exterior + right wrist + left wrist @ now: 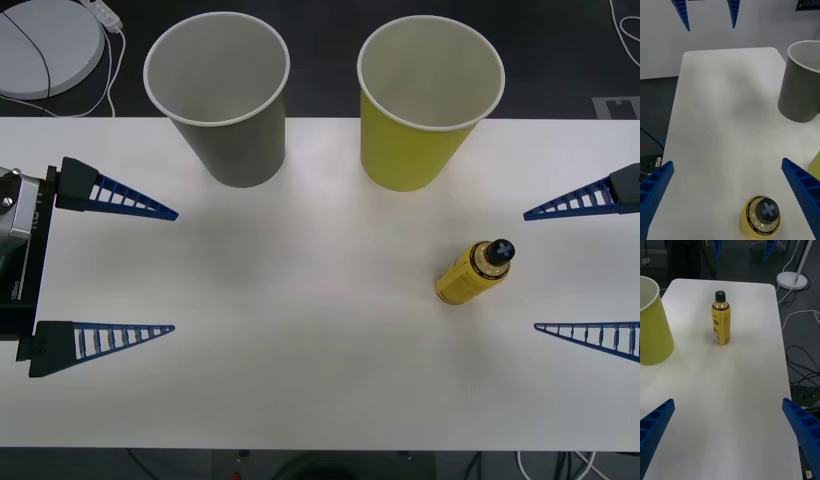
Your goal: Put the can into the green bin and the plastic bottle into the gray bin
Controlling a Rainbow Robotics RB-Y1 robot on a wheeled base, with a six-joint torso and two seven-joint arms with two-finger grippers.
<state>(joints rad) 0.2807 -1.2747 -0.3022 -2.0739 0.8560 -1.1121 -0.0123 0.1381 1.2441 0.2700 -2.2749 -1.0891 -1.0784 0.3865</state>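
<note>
Here, yellow plastic bottle [472, 272], black cross-topped cap, upright.

Even overhead light floods the white table [300, 330], leaving soft, faint shadows beneath the gray bin [220, 95], green bin [425, 100] and bottle [472, 272]. No hard glare shows. The front view is crisp; in the right wrist view the bottle's cap [767, 212] is slightly soft. The floor beyond the table lies dim.
</note>
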